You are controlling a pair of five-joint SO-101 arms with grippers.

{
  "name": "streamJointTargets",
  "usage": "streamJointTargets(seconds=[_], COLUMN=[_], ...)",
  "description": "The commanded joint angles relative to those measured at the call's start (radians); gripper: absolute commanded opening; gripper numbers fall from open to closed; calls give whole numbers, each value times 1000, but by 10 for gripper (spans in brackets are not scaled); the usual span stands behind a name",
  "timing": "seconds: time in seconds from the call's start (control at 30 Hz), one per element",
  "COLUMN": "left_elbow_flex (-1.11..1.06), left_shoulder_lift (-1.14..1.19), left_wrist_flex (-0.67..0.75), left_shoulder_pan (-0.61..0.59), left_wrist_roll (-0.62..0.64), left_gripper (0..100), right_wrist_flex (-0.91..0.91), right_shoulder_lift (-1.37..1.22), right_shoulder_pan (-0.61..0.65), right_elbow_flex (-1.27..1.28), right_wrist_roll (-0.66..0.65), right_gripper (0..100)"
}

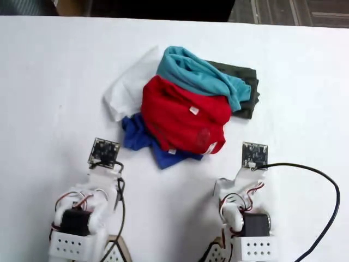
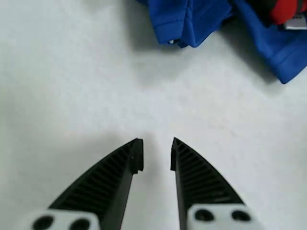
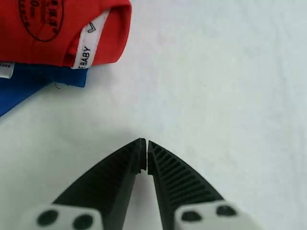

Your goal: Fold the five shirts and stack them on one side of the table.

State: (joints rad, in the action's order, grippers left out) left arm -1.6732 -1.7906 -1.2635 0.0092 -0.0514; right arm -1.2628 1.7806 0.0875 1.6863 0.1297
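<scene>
Resting folded back near the shirt pile (image 1: 185, 109) — left pincer (image 2: 157, 153) narrowly parted, right pincer (image 3: 146, 155) closed.

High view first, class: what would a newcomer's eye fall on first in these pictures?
An unfolded heap sits in the middle of the table: the red shirt on top, a teal shirt draped across its far side, a blue shirt poking out beneath, a white shirt and a dark green shirt at the sides. Nearer the robot, the left gripper stands slightly open and the right gripper shut, both short of the heap.
</scene>
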Motion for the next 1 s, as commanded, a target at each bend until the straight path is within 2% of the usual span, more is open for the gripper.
streamJointTargets(seconds=[0.0, 0.3, 0.47, 0.63, 0.77, 0.97], left_elbow_flex=[-21, -21, -21, -21, -21, -21], left_shoulder_lift=[-5, -5, -5, -5, -5, -5], left_wrist_flex=[-6, -6, -6, -6, -6, -6], left_shoulder_pan=[6, 6, 6, 6, 6, 6], left_wrist_roll=[2, 2, 2, 2, 2, 2], left_gripper=[124, 124, 124, 124, 124, 124], right_wrist_flex=[-5, -5, 2, 96, 33, -7], right_shoulder_lift=[15, 15, 16, 16, 15, 15], right_shoulder_pan=[-4, 18, 249, 536, 754, 872], right_elbow_flex=[6, 6, 6, 6, 6, 6], right_wrist_roll=[9, 9, 14, 12, 11, 14], right_gripper=[20, 20, 20, 20, 20, 20])
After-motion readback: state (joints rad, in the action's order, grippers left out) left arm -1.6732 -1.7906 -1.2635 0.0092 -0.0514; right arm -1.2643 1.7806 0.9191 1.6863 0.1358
